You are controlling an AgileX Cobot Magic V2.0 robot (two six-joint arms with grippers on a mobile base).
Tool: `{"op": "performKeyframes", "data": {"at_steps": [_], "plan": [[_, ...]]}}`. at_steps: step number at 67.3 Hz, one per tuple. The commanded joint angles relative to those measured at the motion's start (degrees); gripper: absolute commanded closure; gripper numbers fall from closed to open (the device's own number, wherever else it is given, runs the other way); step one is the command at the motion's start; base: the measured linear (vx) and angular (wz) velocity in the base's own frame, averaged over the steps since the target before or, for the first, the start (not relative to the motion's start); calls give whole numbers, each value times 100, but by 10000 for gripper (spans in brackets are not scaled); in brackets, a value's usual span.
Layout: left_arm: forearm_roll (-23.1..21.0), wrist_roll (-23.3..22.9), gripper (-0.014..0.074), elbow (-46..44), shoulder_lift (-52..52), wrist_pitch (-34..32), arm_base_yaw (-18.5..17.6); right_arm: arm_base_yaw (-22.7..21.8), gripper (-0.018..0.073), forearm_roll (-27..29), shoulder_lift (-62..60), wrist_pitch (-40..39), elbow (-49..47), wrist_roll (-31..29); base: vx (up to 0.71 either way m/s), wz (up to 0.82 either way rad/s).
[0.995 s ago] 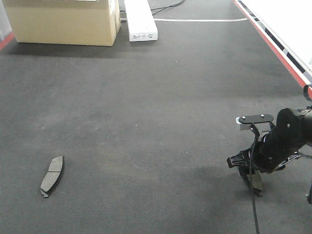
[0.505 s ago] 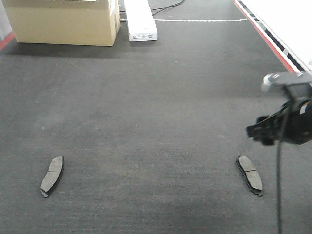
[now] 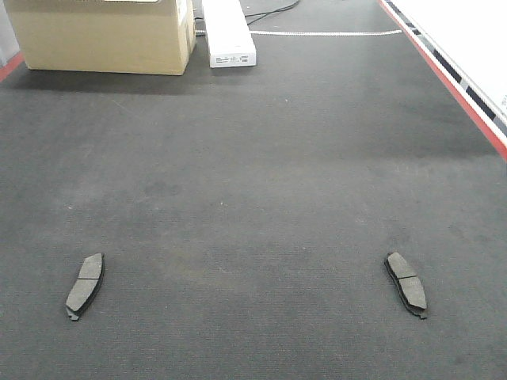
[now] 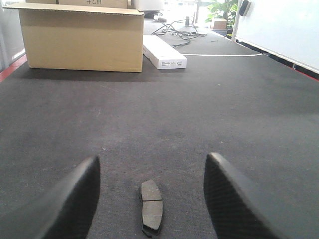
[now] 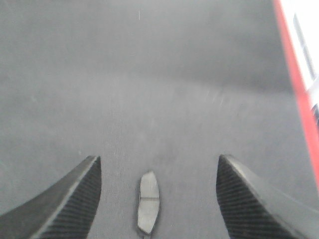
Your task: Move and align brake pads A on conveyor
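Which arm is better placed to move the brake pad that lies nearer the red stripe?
Right. The right gripper is open with that pad centred between its fingers, red stripe beside; the left gripper faces the other pad.

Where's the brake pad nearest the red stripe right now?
The brake pad lies lower right in the front view on the conveyor, level with the other pad at left; the right wrist view shows it framed by the open right gripper.

Colours and patterns noted
Conveyor (image 3: 253,182) charcoal, rough felt-like texture, red stripe (image 3: 463,96) along its edge. Brake pads (image 3: 85,283) dark grey, black backing edge. Cardboard box (image 3: 103,36) tan; long box (image 3: 228,32) white, dark print.
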Motion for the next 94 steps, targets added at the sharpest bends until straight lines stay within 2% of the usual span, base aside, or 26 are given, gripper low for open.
{"op": "performKeyframes", "data": {"at_steps": [1, 23, 41, 94], "plan": [[10, -2, 153, -126, 80, -460, -37, -28, 75, -27, -493, -406, -3, -101, 0, 0], [10, -2, 153, -126, 80, -460, -37, -28, 75, 141, -2554, -1557, 2434, -155, 0, 0], [10, -2, 153, -126, 80, -460, -37, -28, 75, 178, -4178, -2146, 3783, -306, 0, 0], [10, -2, 153, -126, 80, -460, -37, -28, 75, 173, -4378, -2312, 3972, -306, 0, 0]]}}
